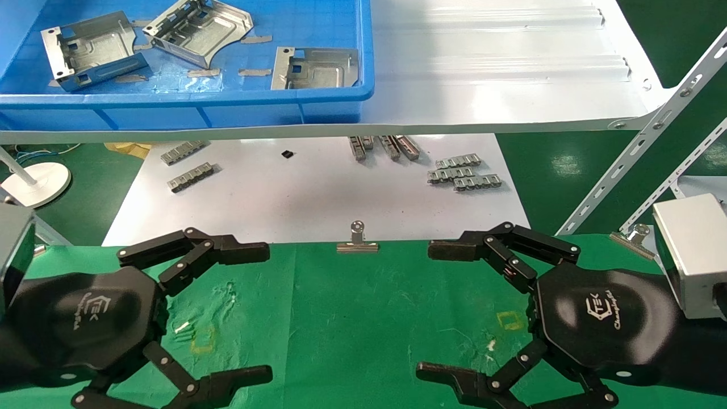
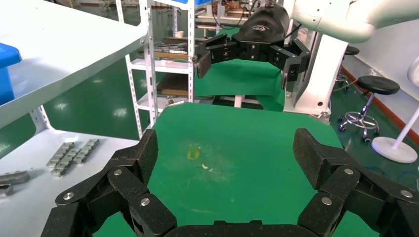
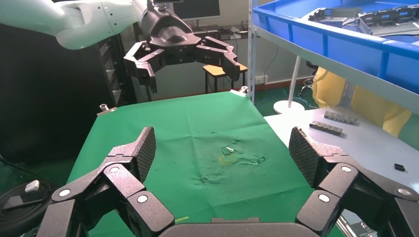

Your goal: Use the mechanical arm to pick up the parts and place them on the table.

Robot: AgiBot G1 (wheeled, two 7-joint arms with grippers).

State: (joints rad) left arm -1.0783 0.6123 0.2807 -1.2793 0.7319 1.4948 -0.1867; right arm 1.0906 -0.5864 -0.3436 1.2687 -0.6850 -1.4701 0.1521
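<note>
Three silver sheet-metal parts lie in a blue bin (image 1: pixel 187 101) on the white shelf: one at the left (image 1: pixel 91 48), one in the middle (image 1: pixel 199 28), one at the right (image 1: pixel 318 68). My left gripper (image 1: pixel 267 312) is open and empty over the left of the green cloth table (image 1: pixel 363 318). My right gripper (image 1: pixel 426 311) is open and empty over the table's right. Both face each other, well below and in front of the bin. The left wrist view shows my open left gripper (image 2: pixel 228 153) above the cloth. The right wrist view shows my open right gripper (image 3: pixel 223 148).
The white shelf (image 1: pixel 500 74) overhangs a white sheet (image 1: pixel 318 199) with small grey toothed strips (image 1: pixel 466 173). A binder clip (image 1: pixel 356 241) holds the cloth's far edge. Slotted shelf struts (image 1: pixel 642 136) stand at the right. Yellow square outlines (image 1: pixel 203 339) mark the cloth.
</note>
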